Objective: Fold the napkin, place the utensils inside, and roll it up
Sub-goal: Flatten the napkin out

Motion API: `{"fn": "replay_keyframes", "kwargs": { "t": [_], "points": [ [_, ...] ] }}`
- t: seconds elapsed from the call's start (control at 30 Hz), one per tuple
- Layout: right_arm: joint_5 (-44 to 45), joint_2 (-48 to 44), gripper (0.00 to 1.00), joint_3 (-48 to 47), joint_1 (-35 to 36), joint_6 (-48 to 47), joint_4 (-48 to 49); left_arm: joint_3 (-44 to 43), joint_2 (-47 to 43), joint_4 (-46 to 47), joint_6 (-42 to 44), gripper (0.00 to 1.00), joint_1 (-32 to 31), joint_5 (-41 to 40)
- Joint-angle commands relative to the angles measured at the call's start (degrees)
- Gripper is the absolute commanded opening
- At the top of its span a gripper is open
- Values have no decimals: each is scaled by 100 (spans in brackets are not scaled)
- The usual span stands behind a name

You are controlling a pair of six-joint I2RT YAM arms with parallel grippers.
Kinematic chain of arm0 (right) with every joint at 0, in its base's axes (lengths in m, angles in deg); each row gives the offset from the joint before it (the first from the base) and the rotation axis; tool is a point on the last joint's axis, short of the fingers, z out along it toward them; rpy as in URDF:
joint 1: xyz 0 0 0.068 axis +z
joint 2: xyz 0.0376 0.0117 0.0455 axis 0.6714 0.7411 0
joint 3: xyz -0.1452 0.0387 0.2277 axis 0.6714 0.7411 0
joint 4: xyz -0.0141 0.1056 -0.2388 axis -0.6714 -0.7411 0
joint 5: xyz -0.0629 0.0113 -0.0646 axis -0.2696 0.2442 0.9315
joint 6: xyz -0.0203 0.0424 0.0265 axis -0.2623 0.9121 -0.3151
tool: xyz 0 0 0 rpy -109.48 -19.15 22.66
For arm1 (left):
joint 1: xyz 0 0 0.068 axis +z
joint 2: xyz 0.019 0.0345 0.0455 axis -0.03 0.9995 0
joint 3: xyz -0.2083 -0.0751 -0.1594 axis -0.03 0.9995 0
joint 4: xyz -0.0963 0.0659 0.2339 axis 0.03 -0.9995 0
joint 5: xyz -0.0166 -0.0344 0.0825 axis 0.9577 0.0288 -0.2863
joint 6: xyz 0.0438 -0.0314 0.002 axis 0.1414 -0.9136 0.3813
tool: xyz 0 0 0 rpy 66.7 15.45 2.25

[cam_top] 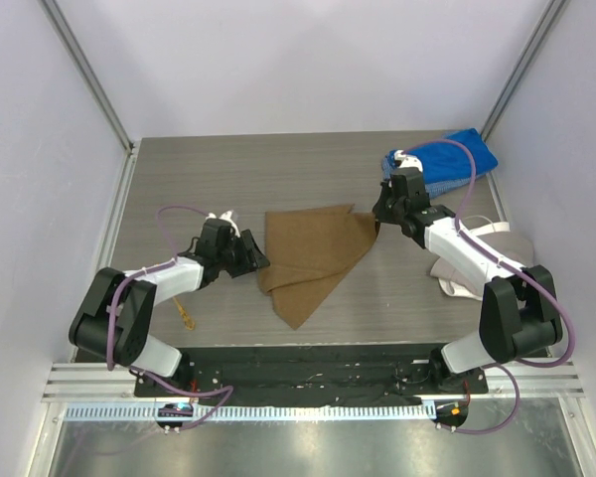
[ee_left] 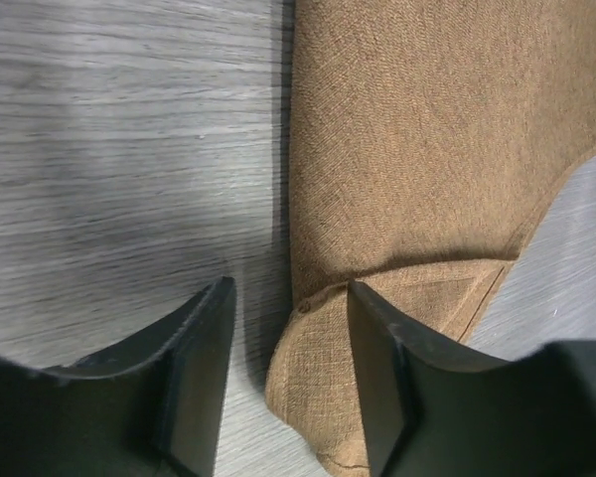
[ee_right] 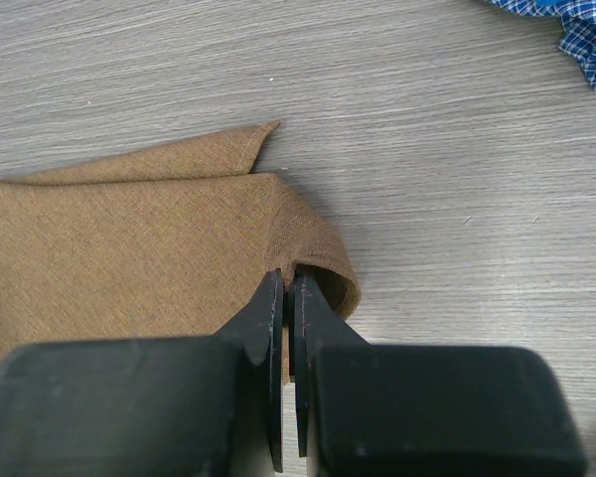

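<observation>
top external view: coarse-woven tan napkin [cam_top: 313,260] lies folded; right gripper [cam_top: 379,223] pinches its corner, left gripper [cam_top: 257,260] parted astride its edge.

You'll find no text, label, brand, number or sign to read in any view. The small fittings [cam_top: 176,410] on the near rail [cam_top: 308,410] may carry markings, but they're too small to tell.

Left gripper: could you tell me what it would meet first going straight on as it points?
Probably the napkin: its edge lies just ahead of the open left gripper, though depth is unclear.
</observation>
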Motion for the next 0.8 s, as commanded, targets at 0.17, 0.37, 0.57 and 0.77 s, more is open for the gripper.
{"fn": "replay_keyframes", "kwargs": {
  "t": [0.17, 0.37, 0.57, 0.77],
  "points": [
    [-30, -110, 1, -51, -47, 52, 211, -186, 9, 402, 10, 32, -106, -79],
    [-4, -137, 1, -69, -73, 43, 193, -177, -44, 366, 1, 10, -115, 43],
    [5, -216, 1, -139, -82, -53, 106, -203, -377, 226, -17, 0, -115, -26],
    [382, -655, 1, -683, -82, -369, -360, -1002, -1651, -695, 483, 0, -106, -1264]
  ]
}}
